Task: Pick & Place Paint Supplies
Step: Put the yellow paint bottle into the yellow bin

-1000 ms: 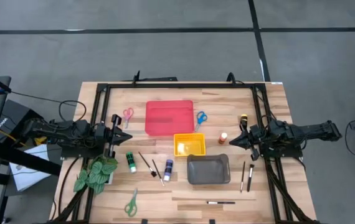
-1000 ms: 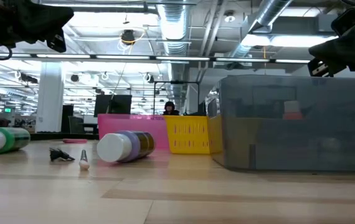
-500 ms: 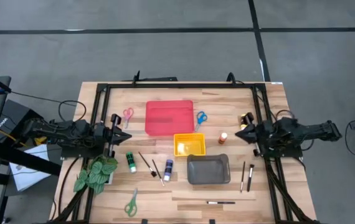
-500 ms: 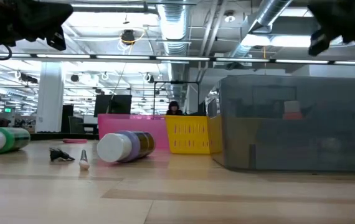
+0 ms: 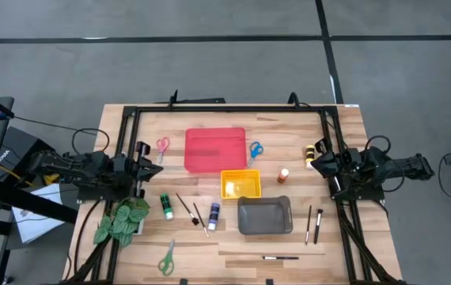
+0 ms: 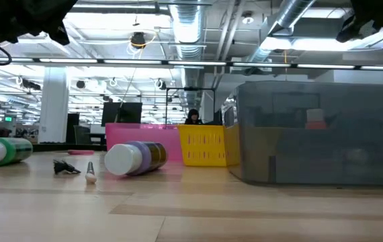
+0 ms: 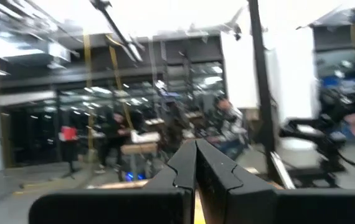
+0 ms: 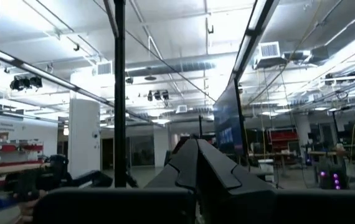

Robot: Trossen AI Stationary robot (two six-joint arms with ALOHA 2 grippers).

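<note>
Both claws closed and empty, left gripper (image 5: 148,162) raised at the table's (image 5: 344,237) left edge near the pink scissors (image 5: 162,146), right gripper (image 5: 316,157) at the right edge beside the yellow bottle (image 5: 309,151), red bottle (image 5: 284,175) just inward, other supplies mid-table.

Left claw (image 5: 148,164), right claw (image 5: 317,157): both closed.
</note>
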